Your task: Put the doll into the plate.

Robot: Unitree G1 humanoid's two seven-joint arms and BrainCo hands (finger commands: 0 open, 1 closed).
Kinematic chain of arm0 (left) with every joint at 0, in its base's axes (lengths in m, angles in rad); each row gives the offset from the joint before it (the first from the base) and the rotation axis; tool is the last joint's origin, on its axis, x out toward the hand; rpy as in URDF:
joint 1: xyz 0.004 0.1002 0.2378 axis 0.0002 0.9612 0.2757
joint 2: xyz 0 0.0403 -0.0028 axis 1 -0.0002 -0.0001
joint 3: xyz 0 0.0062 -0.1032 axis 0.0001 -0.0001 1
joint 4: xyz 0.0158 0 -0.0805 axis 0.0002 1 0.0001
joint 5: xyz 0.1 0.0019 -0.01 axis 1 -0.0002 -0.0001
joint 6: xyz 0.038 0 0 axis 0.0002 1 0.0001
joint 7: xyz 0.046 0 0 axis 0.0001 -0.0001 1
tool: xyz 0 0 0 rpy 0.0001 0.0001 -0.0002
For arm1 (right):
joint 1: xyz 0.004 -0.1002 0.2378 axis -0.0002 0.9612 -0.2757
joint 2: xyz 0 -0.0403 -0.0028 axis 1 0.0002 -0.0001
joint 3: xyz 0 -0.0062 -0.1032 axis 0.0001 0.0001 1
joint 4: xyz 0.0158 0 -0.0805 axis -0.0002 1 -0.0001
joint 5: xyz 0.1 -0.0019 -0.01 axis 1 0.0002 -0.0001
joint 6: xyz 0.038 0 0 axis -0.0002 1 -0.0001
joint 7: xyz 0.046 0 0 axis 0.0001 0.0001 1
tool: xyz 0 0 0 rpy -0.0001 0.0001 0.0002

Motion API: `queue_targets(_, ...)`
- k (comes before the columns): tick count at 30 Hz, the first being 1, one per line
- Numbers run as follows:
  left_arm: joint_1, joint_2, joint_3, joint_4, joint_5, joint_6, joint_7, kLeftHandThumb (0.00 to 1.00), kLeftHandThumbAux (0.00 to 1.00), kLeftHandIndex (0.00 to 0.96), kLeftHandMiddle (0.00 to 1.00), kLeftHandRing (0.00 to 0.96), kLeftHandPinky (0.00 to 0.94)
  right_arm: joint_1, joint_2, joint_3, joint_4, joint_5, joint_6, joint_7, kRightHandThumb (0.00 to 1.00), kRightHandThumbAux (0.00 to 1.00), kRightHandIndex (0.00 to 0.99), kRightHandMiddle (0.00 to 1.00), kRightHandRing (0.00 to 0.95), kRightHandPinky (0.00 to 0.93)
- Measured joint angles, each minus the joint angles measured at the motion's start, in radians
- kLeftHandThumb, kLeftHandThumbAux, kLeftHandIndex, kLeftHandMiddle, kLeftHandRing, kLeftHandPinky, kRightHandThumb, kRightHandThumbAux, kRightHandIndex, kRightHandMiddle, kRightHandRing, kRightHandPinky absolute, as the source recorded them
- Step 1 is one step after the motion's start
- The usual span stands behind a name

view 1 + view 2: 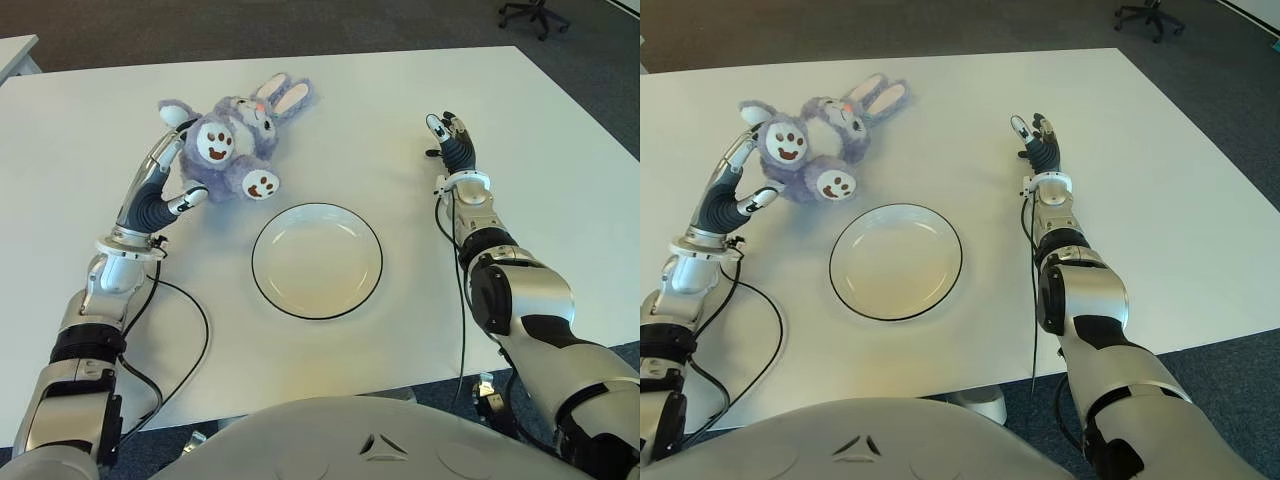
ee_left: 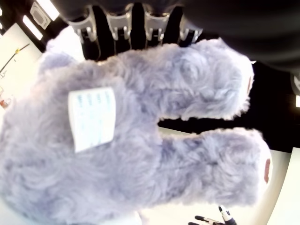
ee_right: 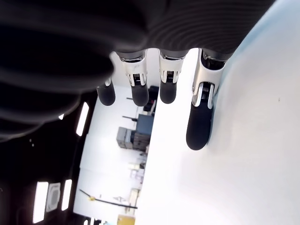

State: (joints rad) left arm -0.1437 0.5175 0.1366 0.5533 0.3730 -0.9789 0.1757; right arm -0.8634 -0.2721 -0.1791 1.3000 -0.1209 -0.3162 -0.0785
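The fluffy purple rabbit doll (image 1: pixel 235 145) lies on the white table (image 1: pixel 400 90) at upper left, beyond the empty black-rimmed white plate (image 1: pixel 316 260). The left hand (image 1: pixel 160 190) is spread against its side, not yet gripping; the right hand (image 1: pixel 452 145) hangs open. Everything remains.

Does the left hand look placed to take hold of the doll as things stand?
Probably yes. The left hand is already against the doll, fingers spread along its side, and nothing lies between them. It has not closed on it yet.
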Motion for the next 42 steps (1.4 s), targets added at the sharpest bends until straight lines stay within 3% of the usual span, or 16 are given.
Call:
queue_targets(17,-0.044,-0.01,-0.037,0.04,0.139,0.129,0.217,0.2,0.154,0.0,0.0,0.0,0.0,0.001,0.0,-0.005,0.002,0.005,0.0,0.0,0.0,0.369,0.0,0.0,0.0,0.0)
queue_targets(28,-0.073,-0.019,-0.083,0.044,0.236,0.218,0.377,0.153,0.178,0.0,0.0,0.0,0.0,0.001,0.0,-0.015,0.003,0.005,0.0,-0.004,0.0,0.369,0.0,0.0,0.0,0.0)
queue_targets(42,-0.161,-0.022,-0.132,0.15,0.269,0.196,0.611,0.138,0.225,0.0,0.023,0.016,0.0,0.001,0.001,-0.022,0.003,0.005,0.0,-0.004,0.0,0.374,0.0,0.0,0.0,0.0)
